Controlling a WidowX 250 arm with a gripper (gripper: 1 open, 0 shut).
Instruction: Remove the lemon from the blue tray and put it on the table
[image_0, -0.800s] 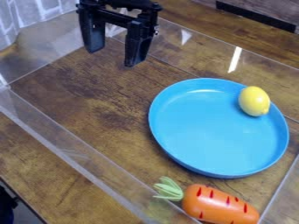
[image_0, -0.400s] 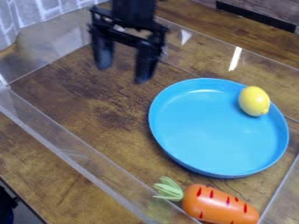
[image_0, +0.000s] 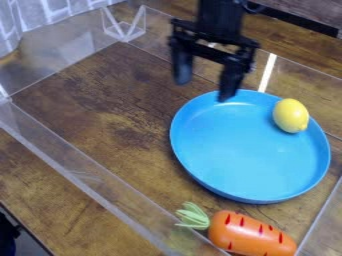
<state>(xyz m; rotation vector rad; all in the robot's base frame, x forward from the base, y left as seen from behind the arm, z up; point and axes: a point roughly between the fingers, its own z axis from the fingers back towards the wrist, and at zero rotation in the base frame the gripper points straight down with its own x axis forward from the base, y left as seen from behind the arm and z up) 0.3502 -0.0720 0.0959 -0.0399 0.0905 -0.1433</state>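
Observation:
The yellow lemon (image_0: 291, 114) lies on the blue tray (image_0: 241, 155), near its upper right rim. The tray rests on the dark wood table (image_0: 94, 120). My black gripper (image_0: 206, 82) hangs pointing down over the tray's upper left edge, just left of the lemon and apart from it. Its fingers stand open with nothing between them.
An orange toy carrot (image_0: 245, 232) with green leaves lies at the front, just below the tray. Clear acrylic walls (image_0: 60, 165) edge the table on the left and front.
The gripper has travelled right and toward the tray, from the far left of the table to the tray's upper left edge. It stayed open. The lemon, tray and carrot have not moved.

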